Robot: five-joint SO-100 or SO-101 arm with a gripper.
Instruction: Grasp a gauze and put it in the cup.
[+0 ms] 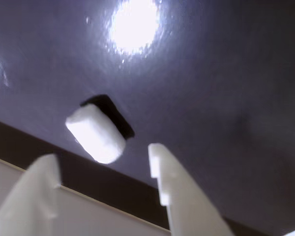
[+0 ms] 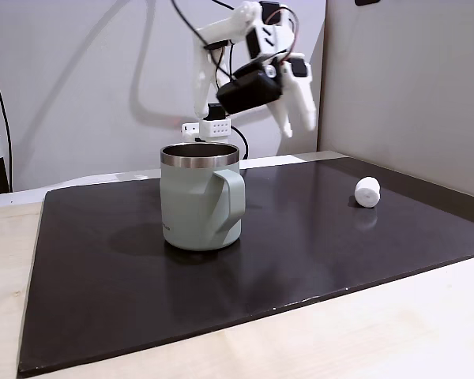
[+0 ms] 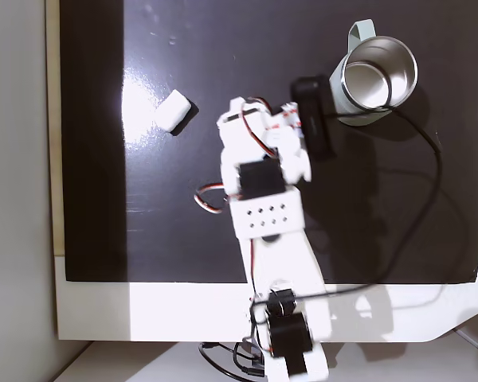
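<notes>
One gauze (image 2: 367,192) only: small, white, soft-looking, a short cylinder with rounded ends, lying on its side on the dark mat (image 2: 126,268). Seen also from above (image 3: 174,110) and from the wrist camera (image 1: 96,133), there with a black shadow just behind it. Long axis flat on the mat; in the fixed view from above, running diagonally, one end toward the upper right, the other toward the lower left. In the side fixed view, one round end face turned partly toward the camera.

One cup (image 2: 199,197): pale sage green, bare steel rim, thick green handle on the side facing the camera in the side view. Upright on the same mat, mouth open upward (image 3: 378,73). From above, nothing visible inside, though the interior is shiny and hard to read.

Relative to the cup: gauze well apart from it, far to the right in the side fixed view, far to the left in the fixed view from above. No contact between the two.

One gripper (image 2: 299,128): white plastic, two fingers, hanging in the air above the mat, higher than the cup rim and between cup and gauze in the side view. Jaws parted widely in the wrist view (image 1: 104,161), nothing held between them. Gauze seen beyond the gap between the fingertips, not touched by either one.
</notes>
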